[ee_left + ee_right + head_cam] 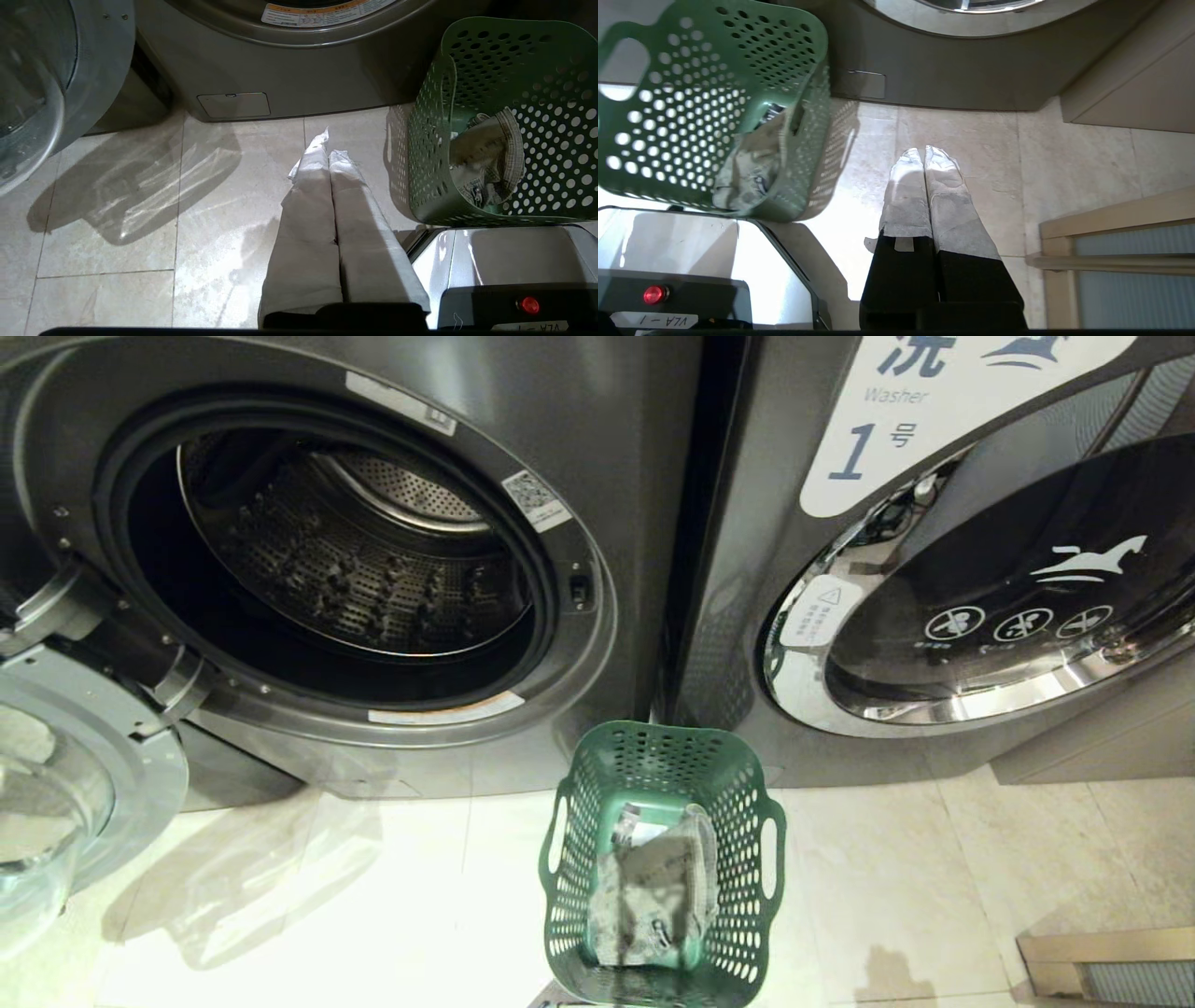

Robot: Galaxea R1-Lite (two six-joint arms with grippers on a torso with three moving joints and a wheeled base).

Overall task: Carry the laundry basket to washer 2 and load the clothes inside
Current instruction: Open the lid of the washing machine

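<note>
Landmark: basket, green, perforated, upright on the tile floor, set in front of the gap between the two washers. Left of basket: open washer, door swung out to its left, drum bare and dark; no number visible on it, so that it is washer 2 is inferred from the "1" label on the shut washer to the basket's right. Left gripper: fingers pressed together, empty, hanging over floor just left of basket, tips toward the open washer's base. Right gripper: fingers likewise pressed together, empty, over floor just right of basket. Basket thus lies between the two grippers, about equally near each; neither is clearly closer. Its long axis runs away from the robot toward the washers, with a handle slot on each long side facing a gripper. Contents: one crumpled grey garment low in the basket, well below the rim. Judgement: basket already stands by the open drum; the clothes are not yet loaded.
</note>
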